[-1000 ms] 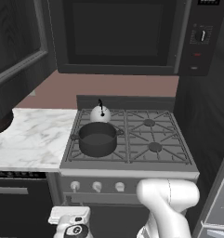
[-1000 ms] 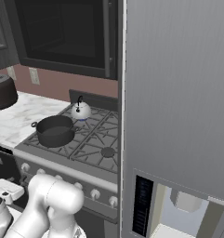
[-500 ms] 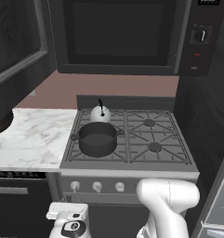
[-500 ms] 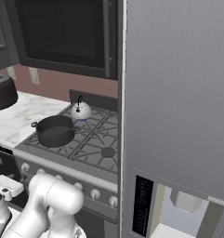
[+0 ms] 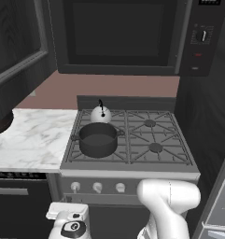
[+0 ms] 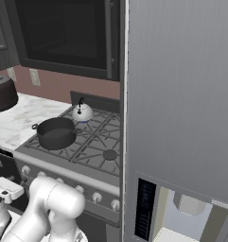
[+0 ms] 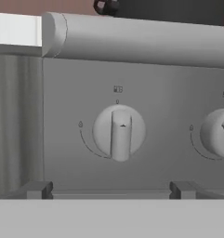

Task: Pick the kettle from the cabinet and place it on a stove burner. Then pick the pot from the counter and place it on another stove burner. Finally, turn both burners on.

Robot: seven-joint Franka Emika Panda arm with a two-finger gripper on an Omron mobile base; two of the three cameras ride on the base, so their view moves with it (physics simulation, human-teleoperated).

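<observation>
Squat dark pot (image 5: 98, 139) sits at six o'clock of domed white kettle (image 5: 101, 114); wide-jawed gripper (image 7: 111, 189) faces silver round knob (image 7: 119, 132).

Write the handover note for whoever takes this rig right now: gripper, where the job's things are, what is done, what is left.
Gripper: open, holding nothing, facing the stove's front panel, lined up with the knob at the left end of the row, not touching it.
Kettle: standing on the rear left burner.
Pot: standing on the front left burner, just in front of the kettle.
Done: both vessels are on separate burners.
Left: turn the pot's burner on. The knob ahead points straight up; the next knob to its right sits at an angle. A blue flame is visible under the kettle.
</observation>
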